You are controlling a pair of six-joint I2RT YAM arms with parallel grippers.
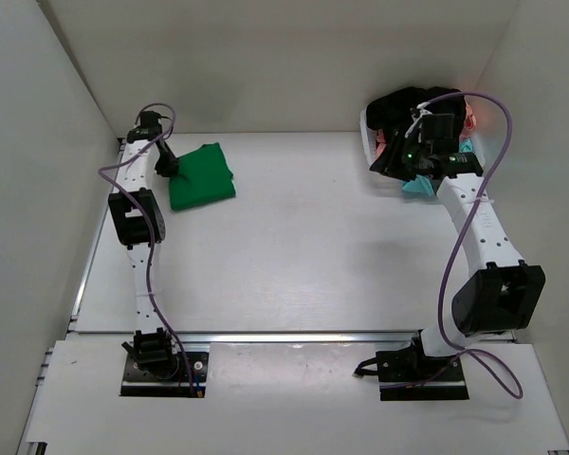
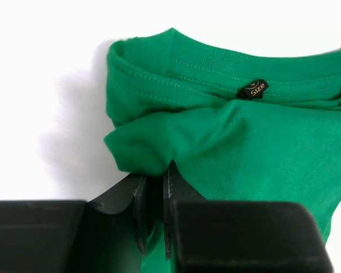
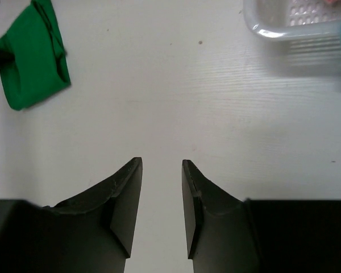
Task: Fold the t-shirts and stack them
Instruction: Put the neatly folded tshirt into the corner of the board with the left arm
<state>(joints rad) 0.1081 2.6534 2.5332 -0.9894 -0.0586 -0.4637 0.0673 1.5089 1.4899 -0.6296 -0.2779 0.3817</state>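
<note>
A bright green t-shirt lies folded at the far left of the table. My left gripper is at its left edge. In the left wrist view its jaws stand nearly together with a fold of the green t-shirt pinched between them, and the collar and size tag lie beyond. My right gripper hangs open beside the basket at the far right, and in its wrist view only bare table shows between its fingers. Black, pink and teal t-shirts are heaped in the basket.
The white plastic basket stands in the far right corner against the wall, and its rim shows at the top right of the right wrist view. White walls close in the table on the left, back and right.
</note>
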